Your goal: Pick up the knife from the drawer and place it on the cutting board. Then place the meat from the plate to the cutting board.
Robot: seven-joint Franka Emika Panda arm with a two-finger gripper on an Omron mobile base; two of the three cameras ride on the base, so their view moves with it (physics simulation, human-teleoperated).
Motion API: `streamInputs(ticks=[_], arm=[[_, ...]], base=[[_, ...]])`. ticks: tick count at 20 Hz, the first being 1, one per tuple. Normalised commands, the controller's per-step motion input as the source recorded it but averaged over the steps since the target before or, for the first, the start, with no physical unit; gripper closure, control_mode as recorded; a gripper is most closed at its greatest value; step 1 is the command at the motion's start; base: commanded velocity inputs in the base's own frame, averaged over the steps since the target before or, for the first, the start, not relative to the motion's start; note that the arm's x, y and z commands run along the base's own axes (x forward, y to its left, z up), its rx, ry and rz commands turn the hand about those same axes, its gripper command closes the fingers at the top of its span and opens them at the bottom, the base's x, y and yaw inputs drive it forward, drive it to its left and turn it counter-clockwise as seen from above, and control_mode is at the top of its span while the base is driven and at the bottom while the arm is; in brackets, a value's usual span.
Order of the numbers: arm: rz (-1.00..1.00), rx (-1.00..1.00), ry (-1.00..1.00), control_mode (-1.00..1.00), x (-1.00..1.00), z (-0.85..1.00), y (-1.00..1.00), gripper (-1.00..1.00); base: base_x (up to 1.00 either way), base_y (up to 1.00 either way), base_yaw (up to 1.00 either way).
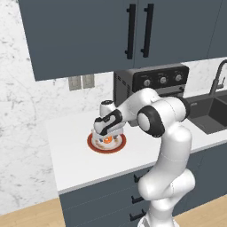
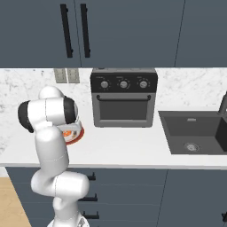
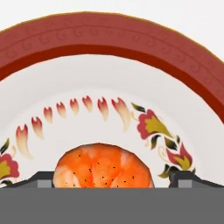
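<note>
The plate [image 1: 93, 144] with a red-brown rim and white centre lies on the white counter, left of the oven. The orange-pink meat [image 1: 107, 140] rests on it. My gripper [image 1: 106, 134] points down right over the plate. In the hand view the meat [image 3: 103, 168] lies between my two dark fingertips [image 3: 41, 179], and the gripper [image 3: 111, 180] is open with a tip on each side of it. Behind it curves the plate's rim [image 3: 109, 37]. From the right, the arm covers most of the plate [image 2: 77, 134]. The knife and the cutting board are out of view.
A black toaster oven [image 1: 150, 82] stands at the back of the counter just right of the plate. A dark sink [image 2: 193, 133] with a faucet lies further right. Shut drawer fronts [image 1: 106, 199] with black handles run under the counter, and wall cabinets [image 1: 88, 31] hang above.
</note>
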Motion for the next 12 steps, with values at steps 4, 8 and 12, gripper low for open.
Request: streamInputs(ticks=[4,8,12], arm=[[0.0,0.0,-0.08,-1.0,-0.09,-0.45,0.01,1.0],[0.0,0.02,-0.11,-1.0,-0.07,-0.1,0.14,1.0],[0.0,0.02,-0.04,-1.0,-0.29,0.03,0.1,1.0]], base=[[0.0,0.0,0.0],[0.0,0.0,0.0],[0.0,0.0,0.0]])
